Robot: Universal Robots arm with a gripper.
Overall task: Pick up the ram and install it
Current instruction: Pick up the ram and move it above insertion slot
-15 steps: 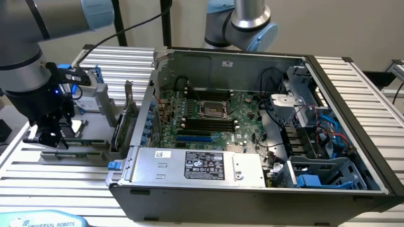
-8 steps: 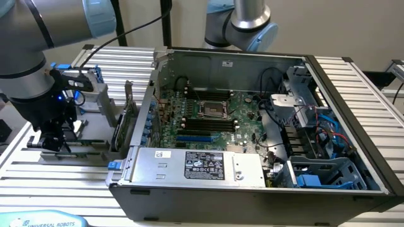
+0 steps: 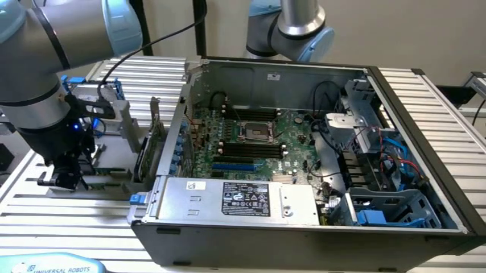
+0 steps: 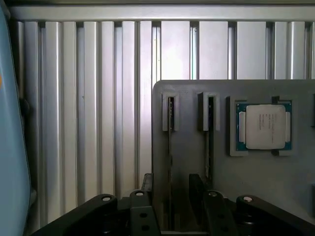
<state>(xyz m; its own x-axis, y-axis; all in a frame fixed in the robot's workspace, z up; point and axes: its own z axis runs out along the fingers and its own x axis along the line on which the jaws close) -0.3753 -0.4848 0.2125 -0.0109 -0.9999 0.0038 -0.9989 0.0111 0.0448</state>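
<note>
Arm at the exterior view's left, wrist straight down, gripper (image 3: 67, 176) low over grey tray (image 4: 285, 196) beside PC case (image 3: 304, 233). Jaws apart, either side of the ram (image 4: 170, 132), not touching. Stick stands on edge in tray slot, long axis level along slot. 2nd stick (image 4: 210, 132) & CPU (image 4: 263, 127) alongside.

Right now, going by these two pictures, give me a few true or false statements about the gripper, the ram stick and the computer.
1. The computer case lies open, with the motherboard showing. True.
2. The gripper is inside the case. False: it hangs over the grey holder, outside the case.
3. A processor chip sits on that holder. True.
4. The gripper grips the ram stick. False: its jaws are open and the stick stands in a holder slot.
</note>
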